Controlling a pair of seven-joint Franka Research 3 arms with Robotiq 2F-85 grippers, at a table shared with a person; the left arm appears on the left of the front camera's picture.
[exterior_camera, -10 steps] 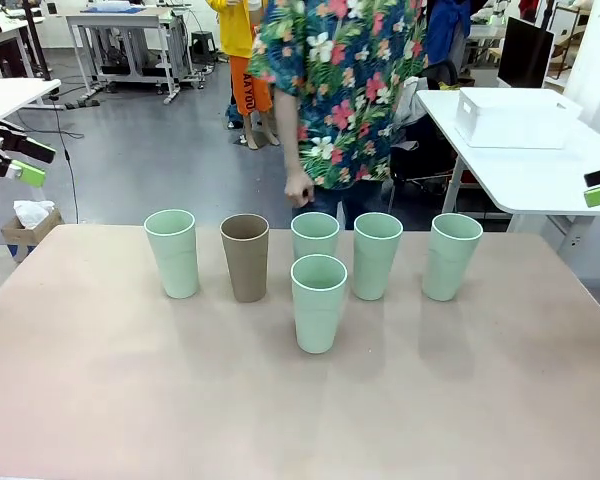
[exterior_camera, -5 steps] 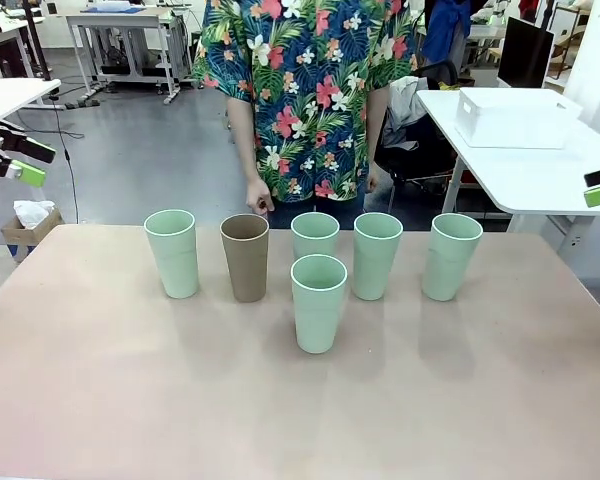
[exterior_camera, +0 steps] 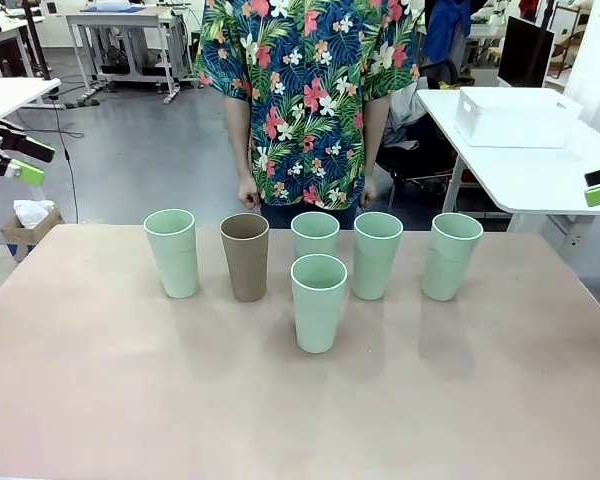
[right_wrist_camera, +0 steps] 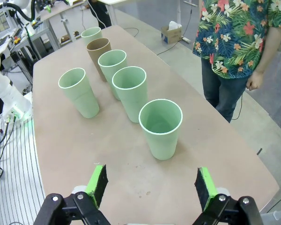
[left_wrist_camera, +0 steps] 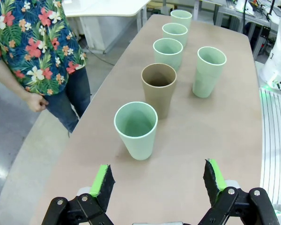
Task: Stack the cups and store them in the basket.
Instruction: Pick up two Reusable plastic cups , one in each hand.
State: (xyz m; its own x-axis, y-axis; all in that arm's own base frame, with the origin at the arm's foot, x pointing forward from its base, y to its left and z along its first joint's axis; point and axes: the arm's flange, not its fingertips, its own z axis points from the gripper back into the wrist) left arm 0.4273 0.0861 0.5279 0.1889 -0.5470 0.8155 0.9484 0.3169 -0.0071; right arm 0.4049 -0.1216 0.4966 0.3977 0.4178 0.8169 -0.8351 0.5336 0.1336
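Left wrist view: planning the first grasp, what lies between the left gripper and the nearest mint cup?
Bare tabletop, seen in the left wrist view; left gripper and cup stand apart.

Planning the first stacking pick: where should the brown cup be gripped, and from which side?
Probably its rim, from above: the brown cup stands upright, mouth open, tapering downward, so one finger inside and one outside on the near wall should hold. The leftmost mint cup and back-middle mint cup flank it; the near side is free.
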